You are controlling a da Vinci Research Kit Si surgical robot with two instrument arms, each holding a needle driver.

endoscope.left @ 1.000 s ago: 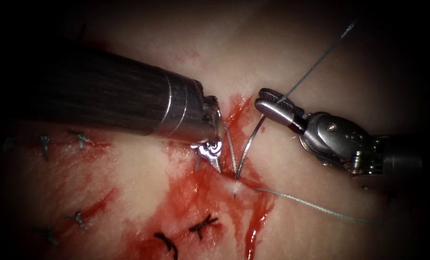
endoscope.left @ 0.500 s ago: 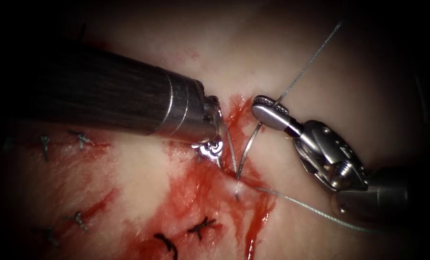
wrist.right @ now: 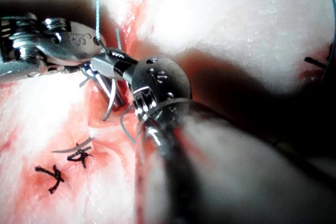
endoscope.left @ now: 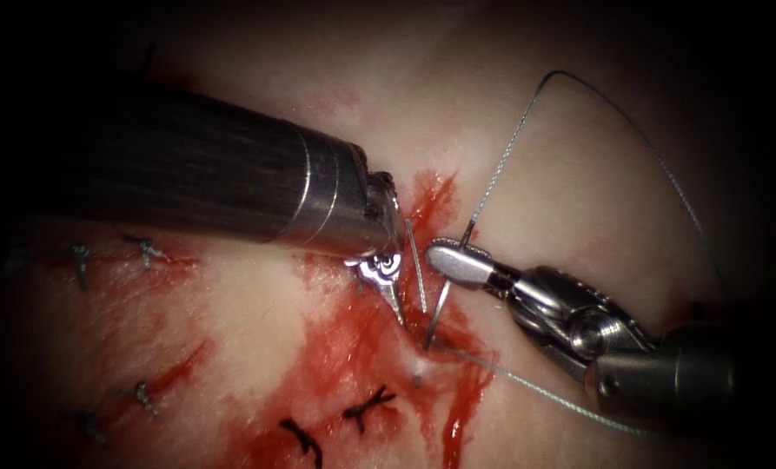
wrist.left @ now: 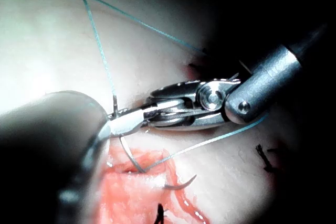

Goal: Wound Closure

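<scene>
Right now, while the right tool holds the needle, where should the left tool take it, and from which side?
Probably the free end standing out of the tissue beside the left tool, just below its point, approached from the left. The right tool is shut on the needle near its thread end, and the middle of the curve is buried.

You see finished stitches around the working site. In the endoscope view, a dark knotted stitch (endoscope.left: 368,406) sits low near the middle, with a second curled dark stitch (endoscope.left: 303,439) just to its left. Four smaller grey stitch ends stand further left: two higher (endoscope.left: 81,259) (endoscope.left: 149,252) and two lower (endoscope.left: 144,398) (endoscope.left: 88,423). Red fluid (endoscope.left: 353,347) spreads around the two dark stitches and streaks downward. Your right wrist view shows two dark stitches (wrist.right: 81,157) (wrist.right: 52,177) side by side on reddened surface.
</scene>
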